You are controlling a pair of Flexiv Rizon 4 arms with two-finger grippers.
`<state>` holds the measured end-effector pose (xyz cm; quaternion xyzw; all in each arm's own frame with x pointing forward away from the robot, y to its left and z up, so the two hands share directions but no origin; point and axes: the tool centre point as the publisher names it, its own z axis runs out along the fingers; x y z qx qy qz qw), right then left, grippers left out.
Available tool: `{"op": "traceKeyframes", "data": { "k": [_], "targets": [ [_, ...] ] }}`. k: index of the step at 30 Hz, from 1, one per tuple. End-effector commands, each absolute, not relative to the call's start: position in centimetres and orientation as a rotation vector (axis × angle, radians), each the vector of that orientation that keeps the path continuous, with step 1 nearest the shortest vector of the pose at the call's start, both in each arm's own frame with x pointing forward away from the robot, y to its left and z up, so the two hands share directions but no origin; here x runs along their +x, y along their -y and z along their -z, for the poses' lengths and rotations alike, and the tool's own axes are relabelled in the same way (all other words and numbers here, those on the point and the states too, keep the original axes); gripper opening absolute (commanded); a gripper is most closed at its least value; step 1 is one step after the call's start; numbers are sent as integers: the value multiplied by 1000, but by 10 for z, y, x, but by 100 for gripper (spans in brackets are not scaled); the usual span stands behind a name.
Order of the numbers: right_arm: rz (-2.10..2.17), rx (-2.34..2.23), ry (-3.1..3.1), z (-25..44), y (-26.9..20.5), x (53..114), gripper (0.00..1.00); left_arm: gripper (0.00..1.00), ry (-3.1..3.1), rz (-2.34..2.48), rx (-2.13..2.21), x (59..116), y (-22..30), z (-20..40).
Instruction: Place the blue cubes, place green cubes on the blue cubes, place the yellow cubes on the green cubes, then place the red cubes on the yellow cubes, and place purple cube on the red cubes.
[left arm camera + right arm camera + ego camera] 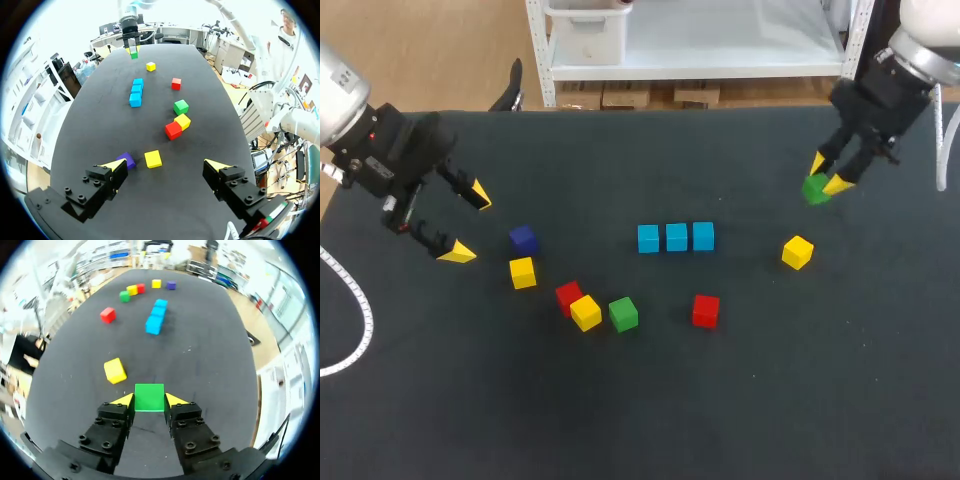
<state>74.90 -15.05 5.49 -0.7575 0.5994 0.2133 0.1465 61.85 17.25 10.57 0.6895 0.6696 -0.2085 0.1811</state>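
Right tool [828, 172] is clamped on a green cube [815, 190], with both yellow tips pressed against its sides, which the right wrist view shows nicely. From the head view the tips cover part of that cube, and I honestly can't tell if it's resting on the table [740, 400] or just off it. All this is out at the far right, near the back edge.

Left tool [468, 222] is spread wide with nothing between the tips, over the left side of the table. Its arm gets cut off by the picture edge. Just ahead of it sit the purple cube [523, 238] and a yellow cube [522, 272], close together but apart.

The three blue cubes [676, 237] are in a tight row mid-table. Whether they actually touch or have a hairline gap is too fine to make out. That row stands well apart from everything else.

Nearer the front, a red cube [568, 296] touches the second yellow cube [585, 312], which hides one of its corners. The second green cube [623, 314] is just beside that pair. The lone red cube [705, 310] sits by itself in front of the blue row, and the third yellow cube [797, 252] lies between the row and the right tool.

A white cable [365, 320] curves in over the table's left edge.
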Motion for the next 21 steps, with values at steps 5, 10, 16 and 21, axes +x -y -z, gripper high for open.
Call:
{"op": "traceKeyframes", "data": {
  "k": [5,10,16,21],
  "targets": [
    [-406,-1901,-1886,-68,125,728,0,100,-1886,589,1947,618,-174,-105],
    [-346,-1820,-1939,-76,102,724,0,100,-1886,589,1947,618,-174,-105],
    [-321,-1786,-1949,-80,68,715,0,100,-1886,589,1947,618,-174,-105],
    [-302,-1807,-1932,-82,30,707,0,100,-1886,589,1947,618,-174,-105]
  ]
}}
